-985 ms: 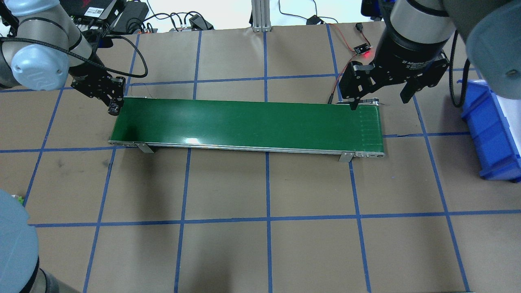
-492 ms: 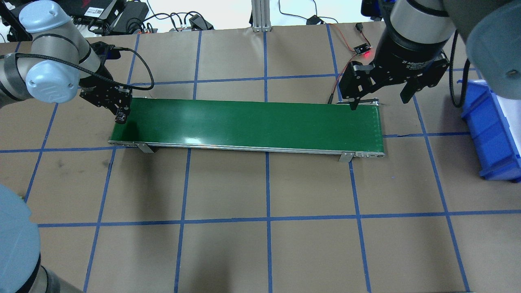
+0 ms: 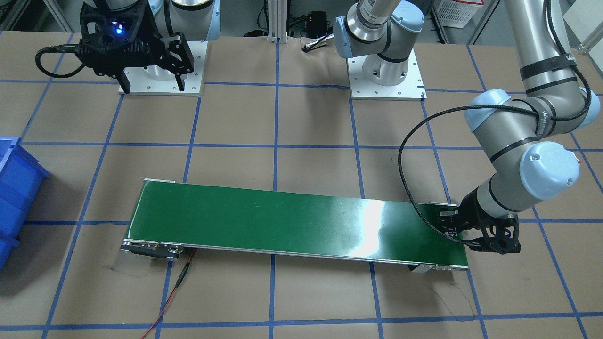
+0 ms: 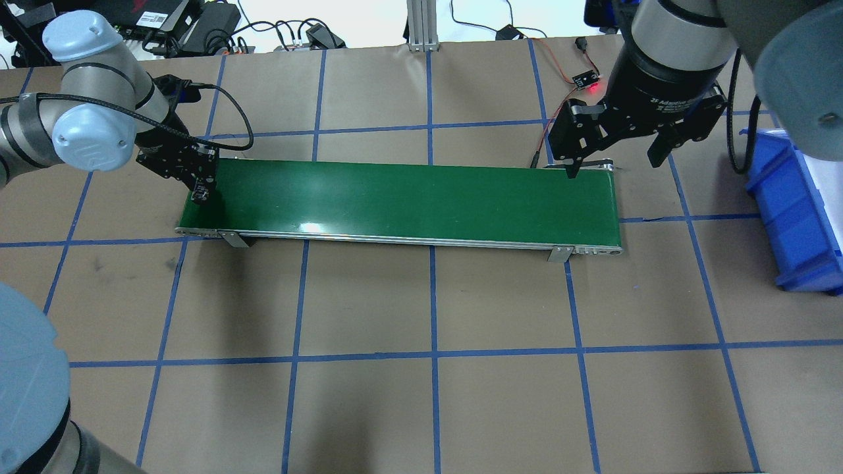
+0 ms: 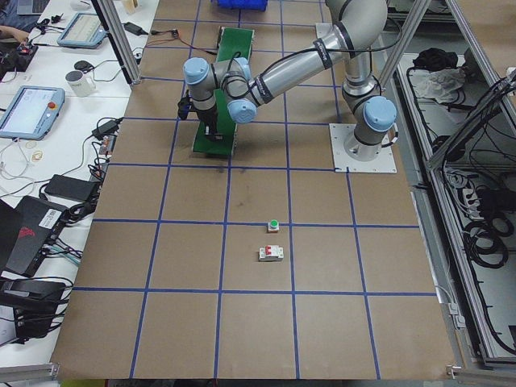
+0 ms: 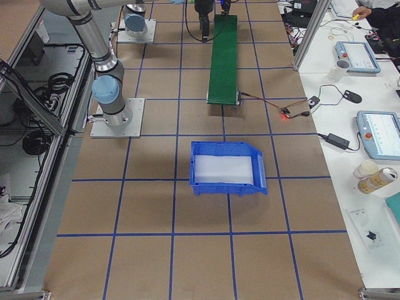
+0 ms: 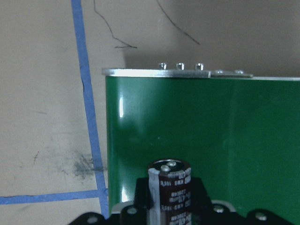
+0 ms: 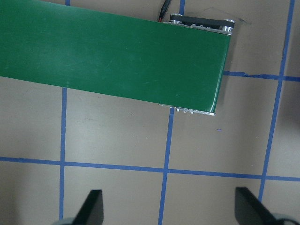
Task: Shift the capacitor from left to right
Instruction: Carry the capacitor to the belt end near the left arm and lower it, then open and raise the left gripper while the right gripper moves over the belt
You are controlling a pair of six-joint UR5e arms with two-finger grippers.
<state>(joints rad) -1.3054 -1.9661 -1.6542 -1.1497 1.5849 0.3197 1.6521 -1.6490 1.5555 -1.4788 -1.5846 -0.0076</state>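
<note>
The left arm [image 4: 92, 125] is bending at the elbow, its wrist is tilting down, and the left claw [image 4: 200, 191] is hanging low, pointing downward. It is clamping the capacitor [image 7: 169, 188] between its two fingers, with the capacitor's silvery end poking out beyond the tips. The right arm [image 4: 672, 46] is hanging higher, its wrist pointing straight down. The right claw [image 4: 614, 164] is gaping wide and gripping nothing, its fingers [image 8: 93, 206] spreading well apart, one to each side of the wrist camera's view.
</note>
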